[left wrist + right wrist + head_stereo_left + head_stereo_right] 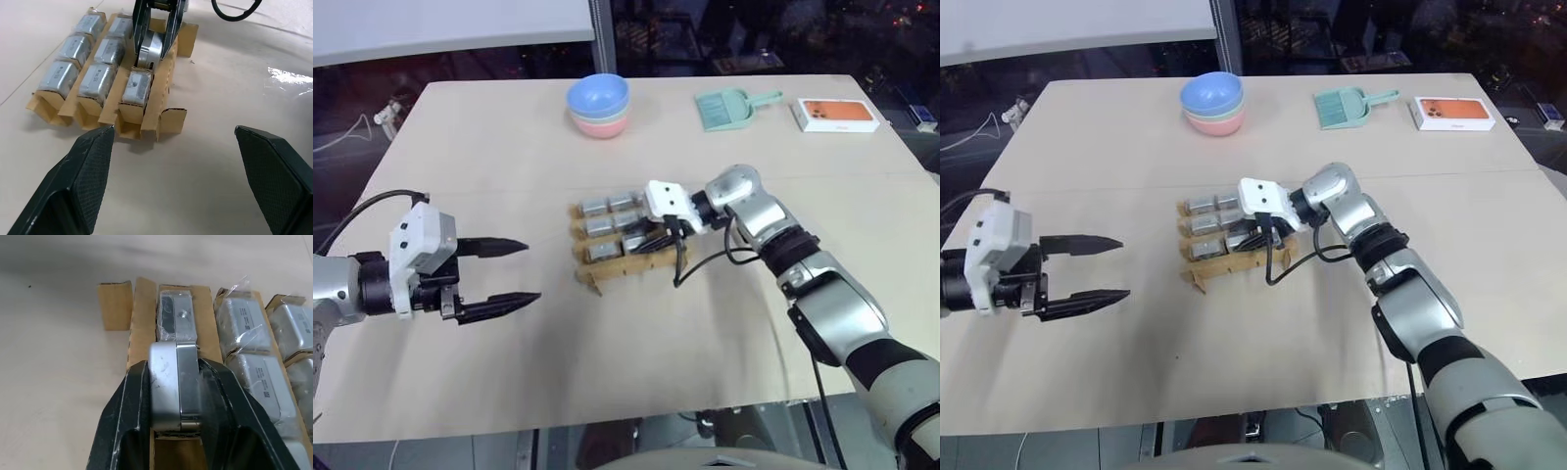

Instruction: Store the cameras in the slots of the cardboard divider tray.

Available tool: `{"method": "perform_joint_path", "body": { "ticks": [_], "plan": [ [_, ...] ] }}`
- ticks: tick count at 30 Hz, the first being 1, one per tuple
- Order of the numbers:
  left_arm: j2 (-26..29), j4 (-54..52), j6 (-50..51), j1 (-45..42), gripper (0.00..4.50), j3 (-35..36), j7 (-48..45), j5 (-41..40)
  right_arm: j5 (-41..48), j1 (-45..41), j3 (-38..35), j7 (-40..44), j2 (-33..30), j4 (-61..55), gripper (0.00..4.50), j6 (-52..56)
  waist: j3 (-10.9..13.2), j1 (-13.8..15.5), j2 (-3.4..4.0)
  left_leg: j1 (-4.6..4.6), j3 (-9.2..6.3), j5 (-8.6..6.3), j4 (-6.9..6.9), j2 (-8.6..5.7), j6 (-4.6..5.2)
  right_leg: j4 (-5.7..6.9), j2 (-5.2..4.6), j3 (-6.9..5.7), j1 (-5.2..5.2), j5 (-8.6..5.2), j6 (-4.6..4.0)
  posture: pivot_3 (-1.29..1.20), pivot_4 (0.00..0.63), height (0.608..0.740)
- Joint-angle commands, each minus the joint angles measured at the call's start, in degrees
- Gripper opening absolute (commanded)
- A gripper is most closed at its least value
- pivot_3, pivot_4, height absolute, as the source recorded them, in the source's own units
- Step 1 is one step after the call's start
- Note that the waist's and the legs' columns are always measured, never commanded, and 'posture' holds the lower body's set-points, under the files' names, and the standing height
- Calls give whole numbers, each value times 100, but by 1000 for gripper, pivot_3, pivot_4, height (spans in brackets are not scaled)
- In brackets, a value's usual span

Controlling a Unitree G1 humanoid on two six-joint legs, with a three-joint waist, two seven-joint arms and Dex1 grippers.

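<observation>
The right gripper [175,396] is clamped on a camera [173,384], its two black fingers [124,416] pressed against the camera's flat sides, so the silver-grey block stands on edge between them. It holds the camera down in the row of the tray [142,318] nearest the robot, just behind a second camera [176,316] that already sits in the next slot of the same row, wrapped in clear film and showing a small screw hole. Beside the gripper, in the two rows farther from the robot, more wrapped cameras [95,81] lie side by side with pale labels up; the left wrist view shows three in each of those rows. The tray is a low brown cardboard rack resting on the beige table [636,343], with short cardboard tabs jutting out at its end. A black cable [690,264] loops from the right wrist down onto the table close to the tray. Well to the left of the tray, the left gripper [514,271] hangs above the table with its fingers spread wide and nothing between them, pointing toward the tray. Far beyond the right gripper, near the table's far edge, stand stacked bowls [599,105], blue on top of pink, a mint-green dustpan [729,106] and a flat white-and-orange box [837,115].
</observation>
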Motion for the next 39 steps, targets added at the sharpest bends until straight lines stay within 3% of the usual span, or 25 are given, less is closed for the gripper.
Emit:
{"method": "perform_joint_path", "body": {
  "ticks": [1,2,7,14,21,29,39],
  "plan": [
    [27,-5,-95,-79,4095,35,12,-43,-107,-85,-87,-101,53,105,1794,-86,0,1,1,0,0,0,-2,0,0,0,0,0,0,0,-1,0,150,740],
    [30,5,-99,-95,4095,16,8,-47,-117,-93,-133,-182,70,110,2032,-90,0,1,1,0,0,0,-2,0,0,0,0,-1,0,0,-1,0,150,740],
    [46,83,-129,-215,4095,-137,-21,-44,51,-70,-407,-405,-46,-362,4415,152,2,-13,3,0,0,2,-2,0,-3,1,0,-1,0,-1,-3,0,150,740],
    [22,212,-209,-492,4095,-479,-57,-61,776,825,-1433,-1146,-829,-2801,4415,1790,3,53,5,-3,-14,6,-2,1,-9,4,-1,-11,2,3,-1,0,150,740],
    [33,681,-431,-1198,4095,-1157,-228,58,929,2937,-2593,-2804,-1563,-5048,4415,3269,2,75,3,-8,-11,-1,-2,-6,4,1,-5,-13,1,4,3,0,150,740],
    [-19,1187,-637,-1936,4095,-1784,-459,212,465,4268,-2677,-4604,-1253,-5713,4415,3982,3,-24,4,11,5,-8,0,0,18,10,11,10,1,1,0,0,150,740],
    [11,1396,-728,-2178,4095,-1965,-641,282,589,4563,-2664,-5392,-768,-5655,4415,4177,2,7,3,0,3,-9,1,-2,20,0,9,11,0,2,3,0,150,740]
  ]
}}
